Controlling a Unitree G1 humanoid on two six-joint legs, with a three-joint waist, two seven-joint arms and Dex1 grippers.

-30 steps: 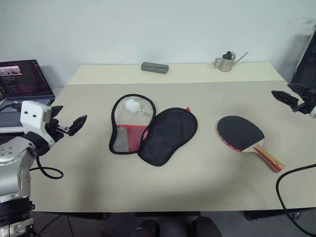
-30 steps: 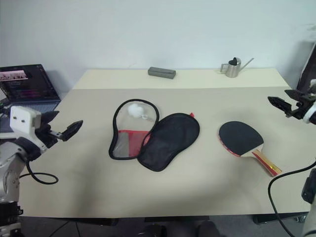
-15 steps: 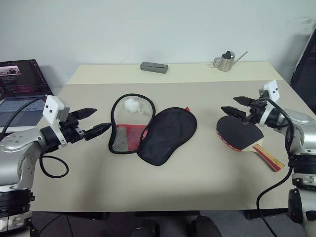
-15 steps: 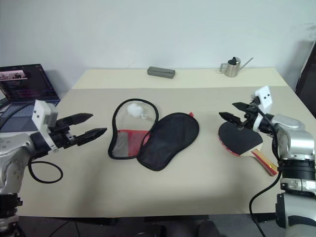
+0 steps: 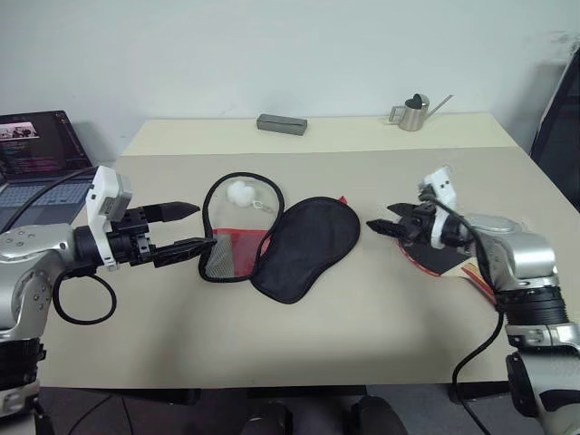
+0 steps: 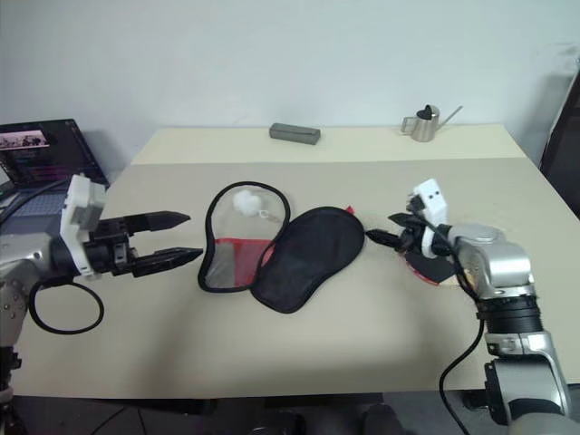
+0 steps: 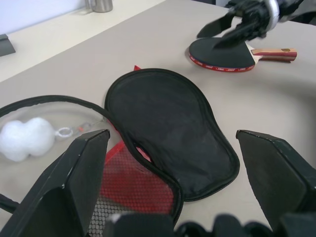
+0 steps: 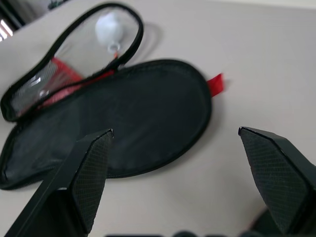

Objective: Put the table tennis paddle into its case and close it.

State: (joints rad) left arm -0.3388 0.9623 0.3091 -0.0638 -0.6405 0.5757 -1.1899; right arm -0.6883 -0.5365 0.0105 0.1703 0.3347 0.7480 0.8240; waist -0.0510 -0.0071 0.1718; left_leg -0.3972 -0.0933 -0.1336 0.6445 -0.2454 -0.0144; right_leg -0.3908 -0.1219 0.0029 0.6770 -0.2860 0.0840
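My right gripper (image 5: pixel 388 228) spread between paddle (image 7: pixel 220 53) and case, left gripper (image 5: pixel 192 227) spread by case (image 5: pixel 281 238); risk: blade skids off desk.

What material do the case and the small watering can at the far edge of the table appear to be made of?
The case: apparently matte black fabric, with one clear mesh half showing a red panel and a fluffy white ball. The watering can: probably brushed metal, given its dull silver sheen.
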